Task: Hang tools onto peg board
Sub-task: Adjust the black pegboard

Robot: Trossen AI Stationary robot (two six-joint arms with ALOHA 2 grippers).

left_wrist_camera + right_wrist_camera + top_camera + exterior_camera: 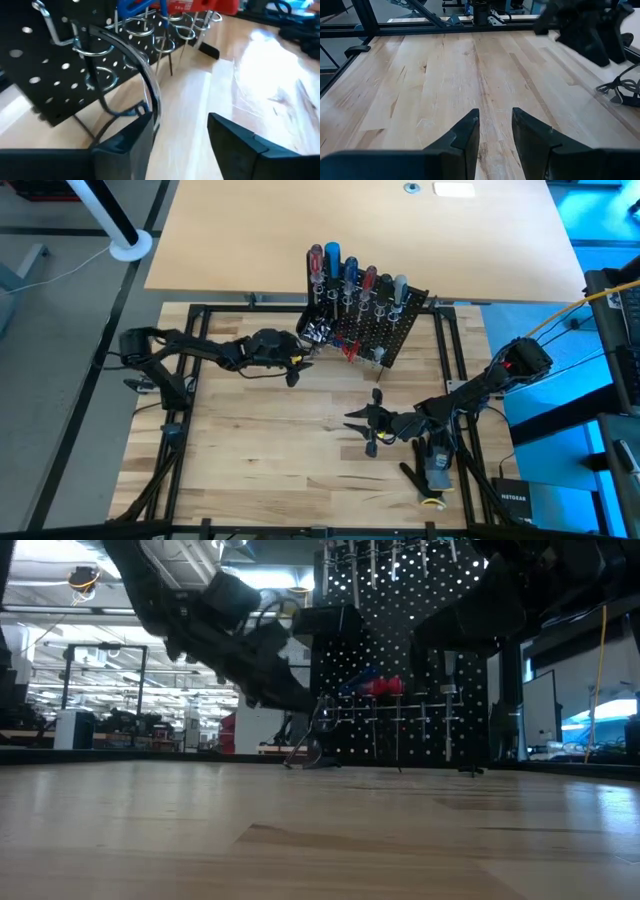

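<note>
the peg board (385, 330) stands at the table's (260, 450) far edge, its tools (350, 275) mostly hung. the left gripper (180, 135), jaws apart and empty, sits at the board's left end, seemingly just after a release. right gripper (495, 132), part open, empty, waits mid-table. next: back away cleanly from the rings.

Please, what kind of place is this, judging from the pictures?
Probably a robotics lab inside a large industrial hall: a wooden worktable in a metal frame, a peg board with tools, and long ceiling lights over distant workstations.
</note>
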